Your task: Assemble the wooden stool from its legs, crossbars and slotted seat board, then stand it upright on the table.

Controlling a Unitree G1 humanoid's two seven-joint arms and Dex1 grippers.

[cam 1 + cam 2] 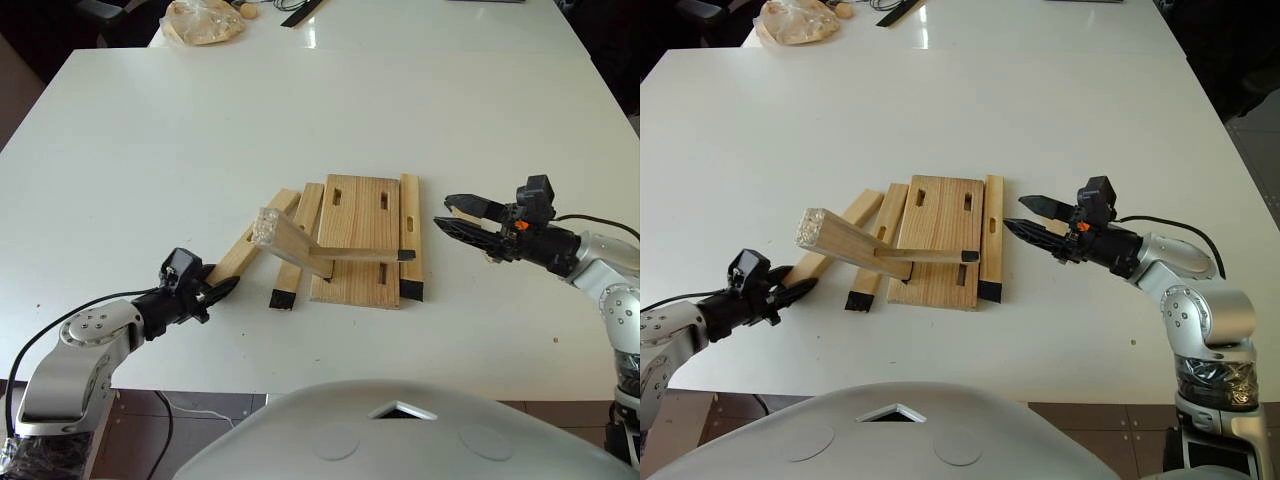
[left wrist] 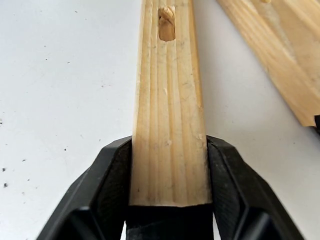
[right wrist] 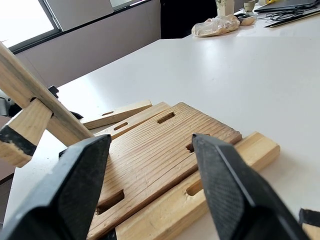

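Note:
The slotted seat board (image 1: 358, 240) lies flat mid-table. A leg (image 1: 410, 235) lies along its right side and two more legs (image 1: 300, 240) lie at its left. The leftmost leg (image 1: 250, 240) has my left gripper (image 1: 222, 288) shut on its near end; its fingers (image 2: 115, 170) press both sides of the wood (image 2: 167, 125). A leg joined to a crossbar (image 1: 300, 245) tilts up over the left legs, its crossbar (image 1: 365, 255) stretching across the board. My right gripper (image 1: 455, 215) hovers open just right of the board, with nothing between its fingers (image 3: 225, 185).
The white table (image 1: 150, 150) has free room all round the parts. A plastic bag (image 1: 203, 22) and a dark object (image 1: 300, 10) sit at the far back. The front table edge runs close under both arms.

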